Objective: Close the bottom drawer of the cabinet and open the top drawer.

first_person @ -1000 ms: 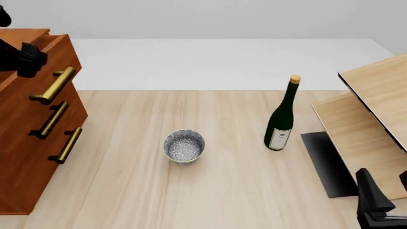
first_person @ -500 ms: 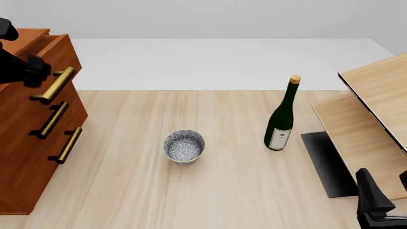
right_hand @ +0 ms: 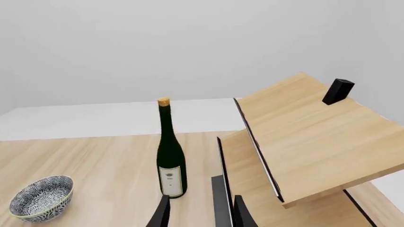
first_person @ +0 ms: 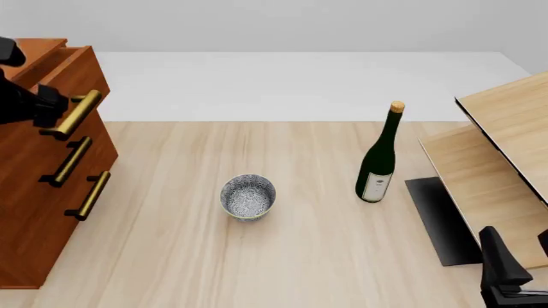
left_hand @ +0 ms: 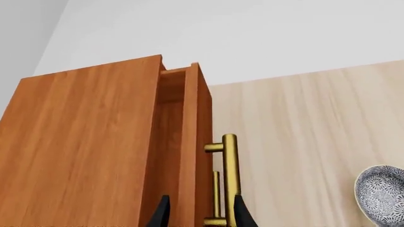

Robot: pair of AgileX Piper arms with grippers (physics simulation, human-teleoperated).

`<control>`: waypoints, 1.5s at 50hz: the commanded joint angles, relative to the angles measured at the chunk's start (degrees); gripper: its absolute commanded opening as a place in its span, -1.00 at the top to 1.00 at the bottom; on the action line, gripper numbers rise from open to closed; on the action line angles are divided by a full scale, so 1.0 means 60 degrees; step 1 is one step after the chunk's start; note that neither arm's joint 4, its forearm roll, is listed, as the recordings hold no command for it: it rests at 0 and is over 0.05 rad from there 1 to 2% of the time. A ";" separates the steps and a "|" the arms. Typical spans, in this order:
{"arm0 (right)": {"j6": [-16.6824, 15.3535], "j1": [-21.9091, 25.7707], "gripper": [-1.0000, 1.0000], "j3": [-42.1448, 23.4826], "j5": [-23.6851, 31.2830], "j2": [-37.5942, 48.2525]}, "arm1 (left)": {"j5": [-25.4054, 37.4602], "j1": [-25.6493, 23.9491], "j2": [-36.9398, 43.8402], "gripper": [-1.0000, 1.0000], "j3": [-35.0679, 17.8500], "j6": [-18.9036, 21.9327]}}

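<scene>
— How many pieces of furniture on the bench?

— One cabinet, over at nine o'clock. Three drawers stacked in it: the top drawer, a middle drawer and the bottom drawer. Three brass bar handles, one per drawer.

— And the loose things?

— One patterned bowl near the centre. One dark green bottle with a cork, toward two o'clock. Two pale wood slanted boards at three o'clock, with one dark mat beneath them, and one small black block on the upper board.

— Arms?

— Two. One left gripper at the cabinet, one right gripper at five o'clock.
</scene>
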 commanded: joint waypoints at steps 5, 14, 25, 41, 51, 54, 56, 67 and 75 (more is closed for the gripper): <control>0.0015 -0.0018 -1.00 -0.0008 0.0003 -0.0002 | -0.0010 -0.0163 0.0001 -1.00 0.0139 -0.0236; 0.0016 -0.0029 -1.00 -0.0008 -0.0001 -0.0002 | 0.0088 -0.0485 -0.0018 -1.00 0.0181 -0.0544; 0.0024 -0.0029 -1.00 -0.0004 -0.0008 0.0004 | -0.0001 -0.0473 0.0065 -1.00 0.0305 -0.0647; 0.0030 -0.0064 -1.00 -0.0001 -0.0017 0.0014 | 0.0009 -0.0878 0.0201 -1.00 0.0297 -0.0956; 0.0057 -0.0086 -1.00 -0.0013 -0.0002 0.0006 | 0.0150 -0.1407 0.0242 -1.00 0.0196 -0.1354; 0.0058 -0.0089 -1.00 -0.0020 0.0001 0.0009 | 0.0174 -0.1551 0.0240 -1.00 0.0191 -0.1444; 0.0061 -0.0092 -1.00 -0.0024 0.0002 0.0012 | 0.0179 -0.1593 0.0226 -1.00 0.0193 -0.1469; 0.0064 -0.0094 -1.00 -0.0039 0.0006 0.0021 | 0.0254 -0.1900 0.0171 -1.00 0.0176 -0.1739; 0.0067 -0.0102 -1.00 -0.0039 0.0006 0.0019 | 0.0310 -0.2196 0.0154 -1.00 0.0156 -0.1972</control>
